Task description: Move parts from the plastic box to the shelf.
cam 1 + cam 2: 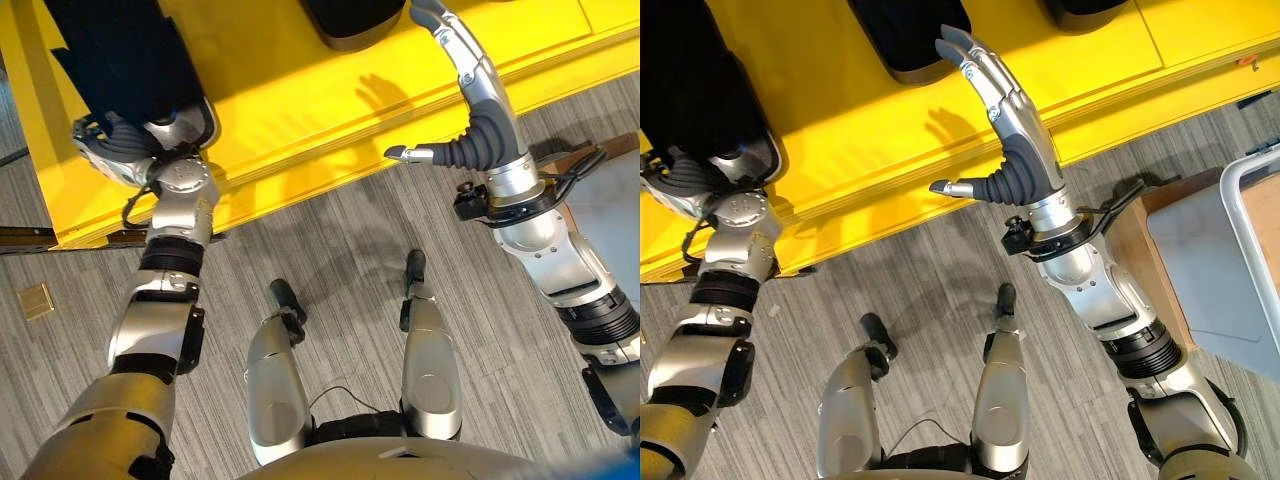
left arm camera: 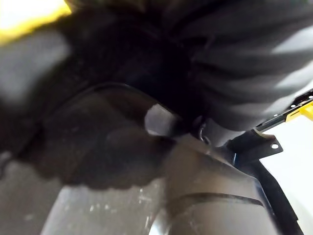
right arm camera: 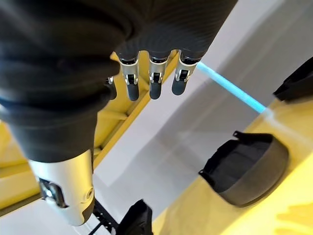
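1. The bright yellow flat shelf (image 1: 300, 90) runs across the upper half of the head views, from ten o'clock to two o'clock, with grey striped carpet below it.
2. The robot's left hand (image 1: 125, 150) sits at nine o'clock at the shelf's front edge, pressed against a large black moulded plastic part (image 1: 125, 50) lying on the yellow surface. Its fingers are hidden under and behind that part, so I cannot tell whether they grip it; its wrist view shows dark curved plastic very close up. Judging by the pose, it is probably setting the part down.
3. The right hand (image 1: 1005, 120) reaches toward twelve o'clock over the shelf, fingers straight and thumb spread aside, empty. It looks held clear, ready to steady something or to draw back.
4. A second black curved shell-like part (image 1: 910, 35) rests on the shelf just beyond the right fingertips; a third dark part (image 1: 1085, 10) lies at one o'clock.
5. The grey plastic box (image 1: 1210, 270) stands on the floor at three o'clock, beside the right arm; its contents cannot be made out.
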